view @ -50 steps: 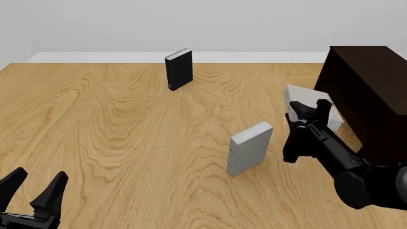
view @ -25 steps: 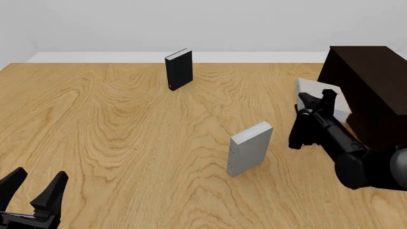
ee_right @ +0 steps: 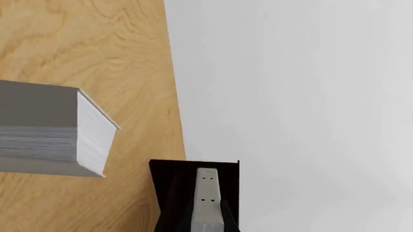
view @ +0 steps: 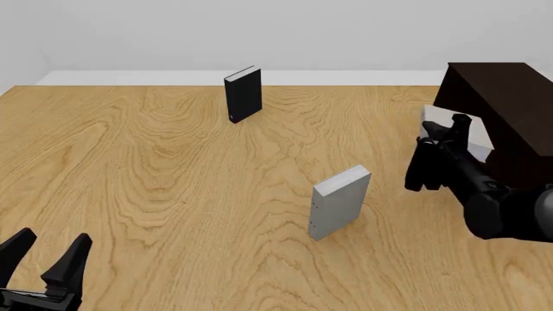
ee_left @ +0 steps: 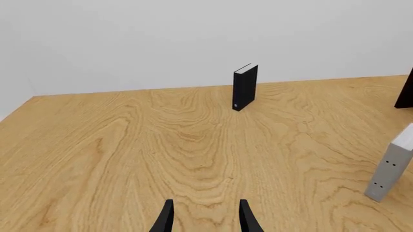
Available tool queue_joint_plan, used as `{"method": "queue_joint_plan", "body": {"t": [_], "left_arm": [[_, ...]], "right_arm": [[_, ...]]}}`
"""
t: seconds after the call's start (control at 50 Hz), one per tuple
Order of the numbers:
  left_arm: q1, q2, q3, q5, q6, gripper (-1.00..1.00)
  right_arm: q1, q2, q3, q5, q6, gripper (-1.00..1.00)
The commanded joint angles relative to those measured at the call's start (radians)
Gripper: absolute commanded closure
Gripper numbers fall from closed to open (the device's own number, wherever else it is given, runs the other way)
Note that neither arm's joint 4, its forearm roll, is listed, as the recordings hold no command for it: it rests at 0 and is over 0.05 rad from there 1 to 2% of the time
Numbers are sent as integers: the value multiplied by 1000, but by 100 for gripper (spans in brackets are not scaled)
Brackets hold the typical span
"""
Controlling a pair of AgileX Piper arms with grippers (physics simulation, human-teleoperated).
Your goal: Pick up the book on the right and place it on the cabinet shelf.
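The front view looks forward and down over the table (view: pixel 173 194) from behind both arms. The left wrist view sits low, facing the far wall, sharing the black book (ee_left: pixel 244 87) (and a standing grey book (ee_left: pixel 393 164)). The right wrist view appears rolled sideways, close behind its fingers.

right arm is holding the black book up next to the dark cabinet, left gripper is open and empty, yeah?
Not the black book. In the front view the right gripper holds the light grey book beside the cabinet, while the black book stands untouched at the table's far side. The left gripper is open and empty, as you said.
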Motion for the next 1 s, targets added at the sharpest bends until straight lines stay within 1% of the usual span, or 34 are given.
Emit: {"method": "queue_joint_plan", "body": {"t": [0.02, 0.06, 0.14, 0.18, 0.3, 0.46, 0.56, 0.58, 0.62, 0.68, 0.8, 0.84, 0.86, 0.88, 0.92, 0.96, 0.98, 1.0], "left_arm": [[0, 0, 0, 1, 3, -100], [1, 0, 0, 0, 3, -100], [1, 2, 0, -2, 2, -100], [0, 4, 0, -3, 2, -100], [1, 10, 0, -8, 1, -100], [1, 18, 0, -13, 1, -100], [0, 28, 0, -20, 1, -100], [0, 29, 0, -21, 2, -100], [1, 28, 0, -20, 1, -100], [1, 29, 0, -19, 2, -100], [1, 31, 0, -21, 3, -100], [2, 29, 0, -19, 4, -100], [3, 30, 0, -19, 4, -100], [3, 29, 0, -19, 4, -100], [2, 27, 0, -17, 5, -100], [3, 25, 0, -14, 4, -100], [2, 23, 0, -11, 5, -100], [3, 22, 0, -10, 5, -100]], "right_arm": [[-35, 3, -19, 1, 13, 100], [-40, 3, -19, 3, 17, 100], [-54, 8, -19, -3, 4, 100], [-54, -1, -26, 11, 19, 100], [-66, -1, -30, 24, 21, 100], [-82, 13, -31, 14, 15, 100], [-89, 20, -36, 18, 23, 100], [-95, 27, -35, 2, 10, 100], [-100, 27, -43, 13, 22, 100], [-106, 34, -47, 16, 21, 100], [-118, 58, -46, 0, 8, 100], [-122, 56, -50, 9, 20, 100], [-125, 64, -45, 0, 9, 100], [-129, 62, -48, 6, 17, 100], [-133, 70, -44, -5, 5, 100], [-136, 67, -52, 8, 20, 100], [-141, 75, -48, -2, 5, 100], [-140, 73, -50, 1, 9, 100]]}}
